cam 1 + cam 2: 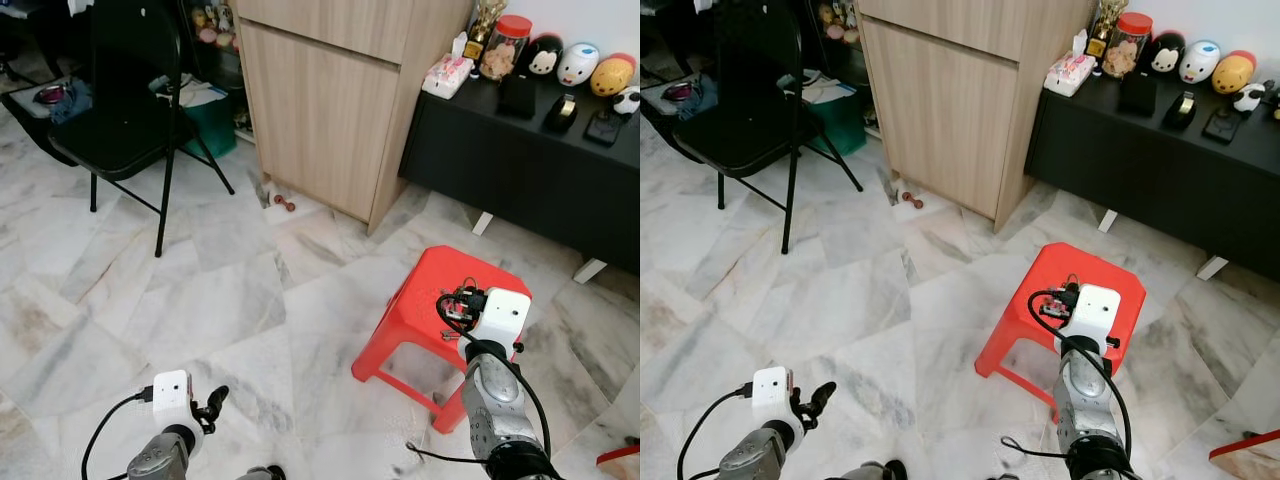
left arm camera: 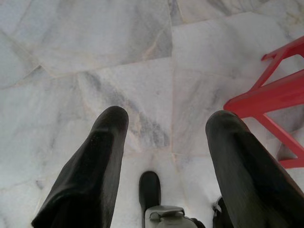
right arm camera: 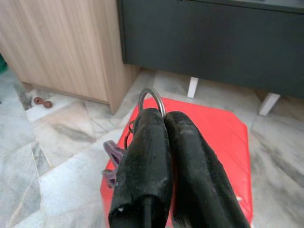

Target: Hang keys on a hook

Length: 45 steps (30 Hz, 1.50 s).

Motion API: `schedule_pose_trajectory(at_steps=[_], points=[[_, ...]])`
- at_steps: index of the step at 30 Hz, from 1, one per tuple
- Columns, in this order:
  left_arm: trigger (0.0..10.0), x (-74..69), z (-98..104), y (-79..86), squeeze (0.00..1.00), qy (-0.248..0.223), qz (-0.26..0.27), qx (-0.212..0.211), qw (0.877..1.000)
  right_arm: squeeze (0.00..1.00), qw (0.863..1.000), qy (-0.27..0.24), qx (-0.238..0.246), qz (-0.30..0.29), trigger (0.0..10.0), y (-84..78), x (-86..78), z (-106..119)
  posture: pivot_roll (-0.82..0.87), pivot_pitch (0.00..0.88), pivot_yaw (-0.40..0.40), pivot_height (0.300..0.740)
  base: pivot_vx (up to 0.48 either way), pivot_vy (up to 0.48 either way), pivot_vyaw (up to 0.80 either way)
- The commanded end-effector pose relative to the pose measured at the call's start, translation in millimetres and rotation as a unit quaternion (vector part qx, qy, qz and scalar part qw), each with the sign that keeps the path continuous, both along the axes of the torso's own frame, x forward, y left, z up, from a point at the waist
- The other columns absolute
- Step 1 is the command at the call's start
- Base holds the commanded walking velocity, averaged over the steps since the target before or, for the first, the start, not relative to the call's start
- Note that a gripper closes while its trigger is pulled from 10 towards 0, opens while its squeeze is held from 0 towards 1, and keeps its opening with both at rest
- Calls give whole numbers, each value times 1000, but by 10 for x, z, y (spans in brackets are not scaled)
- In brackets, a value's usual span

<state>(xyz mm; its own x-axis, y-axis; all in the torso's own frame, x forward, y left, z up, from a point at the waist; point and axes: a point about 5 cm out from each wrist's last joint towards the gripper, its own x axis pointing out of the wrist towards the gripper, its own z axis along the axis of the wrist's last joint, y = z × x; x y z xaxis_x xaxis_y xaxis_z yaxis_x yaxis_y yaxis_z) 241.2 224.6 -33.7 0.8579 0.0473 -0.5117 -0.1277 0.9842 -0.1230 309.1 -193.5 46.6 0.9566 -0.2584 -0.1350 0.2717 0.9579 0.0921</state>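
My right gripper [image 3: 164, 114] is shut on the keys: a metal key ring [image 3: 152, 97] sticks out past the fingertips and a purple tag [image 3: 112, 159] hangs to one side. It is held above the red plastic stool [image 1: 435, 275], and the bunch shows as a dark tangle [image 1: 458, 305] in front of the white wrist camera. My left gripper [image 2: 166, 118] is open, high over the marble floor to the left of the stool, with nothing between its fingers [image 1: 213, 402].
A wooden cabinet [image 1: 330, 100] stands ahead, with a black sideboard [image 1: 530, 170] to its right carrying figurines, a jar and tissues. A black folding chair [image 1: 125, 120] stands at the far left. A small red object [image 1: 284, 202] lies at the cabinet's foot.
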Motion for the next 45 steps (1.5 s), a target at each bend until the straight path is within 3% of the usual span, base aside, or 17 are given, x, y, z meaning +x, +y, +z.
schedule_pose_trajectory(at_steps=[1, 45], points=[[10000, -81, -66, -13, 0, 17, -1, 1, 1000, 0, 1000, 19, 8, -10, 10000, -29, -39, -70, 108, 150, -47, 740, 0, 0, -781], [10000, -71, -62, -15, 0, 20, -7, 8, 1000, 0, 999, 23, 16, 24, 10000, 204, -38, -96, 109, 167, -48, 740, 0, -73, -779]])
